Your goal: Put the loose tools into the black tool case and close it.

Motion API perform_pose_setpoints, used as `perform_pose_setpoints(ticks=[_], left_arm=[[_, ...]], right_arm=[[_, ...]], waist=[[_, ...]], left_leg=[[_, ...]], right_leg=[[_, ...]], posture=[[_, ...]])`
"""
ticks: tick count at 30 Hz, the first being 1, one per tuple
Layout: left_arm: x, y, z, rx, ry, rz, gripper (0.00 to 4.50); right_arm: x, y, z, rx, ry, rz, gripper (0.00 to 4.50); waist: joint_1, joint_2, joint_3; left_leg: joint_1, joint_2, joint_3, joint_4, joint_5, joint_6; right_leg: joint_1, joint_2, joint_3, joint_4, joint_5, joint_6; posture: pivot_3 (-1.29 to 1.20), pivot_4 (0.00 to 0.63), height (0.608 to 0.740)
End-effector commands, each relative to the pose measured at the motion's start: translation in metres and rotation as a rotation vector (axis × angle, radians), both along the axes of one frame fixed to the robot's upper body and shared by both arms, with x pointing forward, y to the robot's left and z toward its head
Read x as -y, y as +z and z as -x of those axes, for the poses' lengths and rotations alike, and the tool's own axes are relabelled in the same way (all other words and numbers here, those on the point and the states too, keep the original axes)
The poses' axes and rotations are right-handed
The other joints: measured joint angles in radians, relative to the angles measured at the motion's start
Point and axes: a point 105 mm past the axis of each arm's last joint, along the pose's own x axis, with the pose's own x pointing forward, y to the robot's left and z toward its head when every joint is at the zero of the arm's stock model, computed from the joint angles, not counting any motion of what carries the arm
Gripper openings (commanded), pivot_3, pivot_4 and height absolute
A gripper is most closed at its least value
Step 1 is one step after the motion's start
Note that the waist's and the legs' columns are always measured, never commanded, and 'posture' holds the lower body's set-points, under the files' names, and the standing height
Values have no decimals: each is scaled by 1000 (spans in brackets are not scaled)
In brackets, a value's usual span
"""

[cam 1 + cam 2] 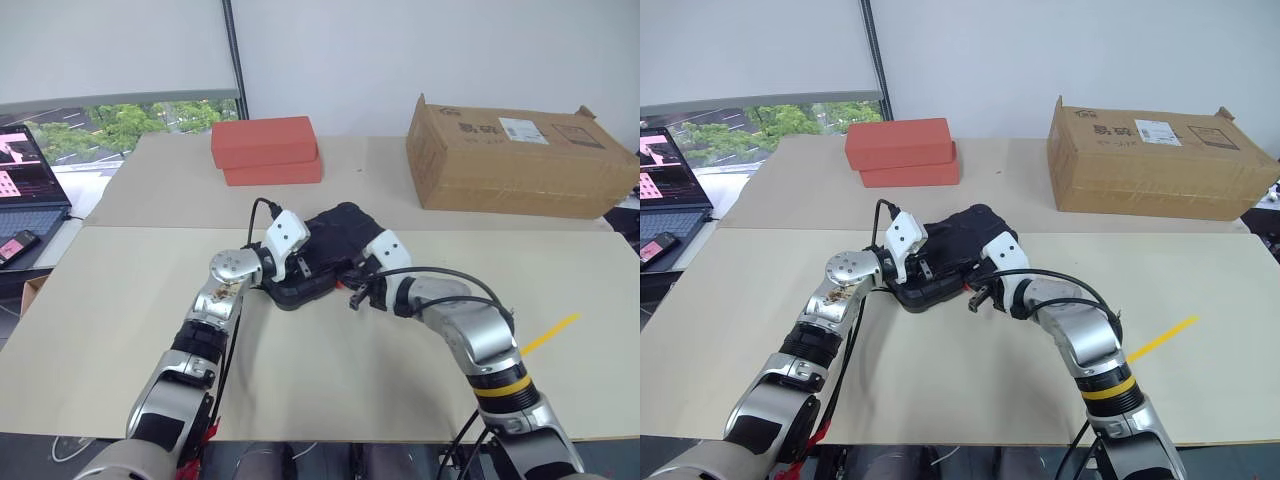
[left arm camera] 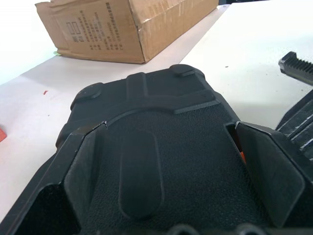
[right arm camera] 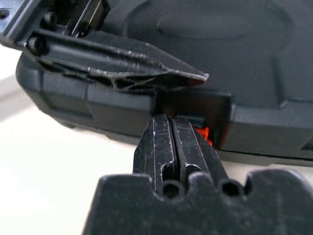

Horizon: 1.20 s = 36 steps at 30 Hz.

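Observation:
The black tool case (image 1: 335,232) lies in the middle of the table with its lid down. The loose tools are out of view. My left gripper (image 2: 171,171) is open, its two fingers (image 2: 73,181) spread wide over the lid's textured top (image 2: 161,103). My right gripper (image 3: 171,125) is shut with nothing between its fingers, and its tips sit at the case's front edge, right by the orange-red latch (image 3: 203,133). In the head view the right gripper (image 1: 348,275) comes at the case from its near right side, and the left gripper (image 1: 300,262) from its near left side.
Two stacked red-orange boxes (image 1: 265,150) stand behind the case on the left, and a cardboard box (image 1: 515,160) at the back right. A laptop (image 1: 25,190) and a phone (image 1: 18,245) sit off the table's left edge. A yellow strip (image 1: 550,333) lies at the right.

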Motion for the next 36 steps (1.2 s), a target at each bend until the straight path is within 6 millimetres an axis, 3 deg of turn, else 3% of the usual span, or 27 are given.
perform_pose_setpoints(ticks=[1,4,7,13,17,24,29,34,36], left_arm=[[-4,-19,2,-59,13,-31,4500],[-4,-20,3,-61,15,-30,4500],[-3,-21,3,-65,15,-28,4500],[-1,-22,2,-70,8,-31,4500],[1,-21,2,-71,5,-30,4500],[-2,-23,3,-75,12,-30,4500],[-5,-23,3,-75,25,-25,4500],[-10,-24,4,-80,39,-24,4500],[-10,-25,4,-83,36,-27,4500]], right_arm=[[6,33,5,99,25,-87,17],[13,50,15,123,63,-156,17],[24,51,25,91,83,-161,17],[35,8,33,-30,61,-23,17],[29,-1,26,-32,45,-19,17],[10,5,5,4,45,-48,17],[7,5,1,23,55,-31,17],[11,24,19,31,142,-102,17],[16,21,26,7,162,-90,17]], waist=[[1,0,0],[2,0,0],[3,0,0],[1,0,0],[2,0,0],[3,0,0],[2,0,0],[2,0,0],[1,0,0]], left_leg=[[0,0,0,0,0,0],[0,0,0,0,0,0],[0,0,0,0,-1,1],[0,0,-1,-1,-1,1],[0,0,-1,-1,-1,1],[0,0,-1,0,-1,1],[0,0,-1,-1,-1,1],[0,0,-1,-1,-1,1],[0,0,-1,-1,-1,1]], right_leg=[[0,0,0,0,0,0],[0,0,0,-1,0,0],[0,0,0,-1,0,-1],[0,-1,0,-1,-2,4],[0,-1,0,-1,-3,6],[0,-1,0,-1,-3,6],[0,-1,0,-1,-1,1],[0,-1,0,-1,-1,1],[0,-1,0,-1,-1,1]], posture=[[0,150,711],[0,150,711],[0,150,711],[0,150,711],[0,150,711],[0,150,711],[0,150,711],[0,150,711],[0,150,711]])
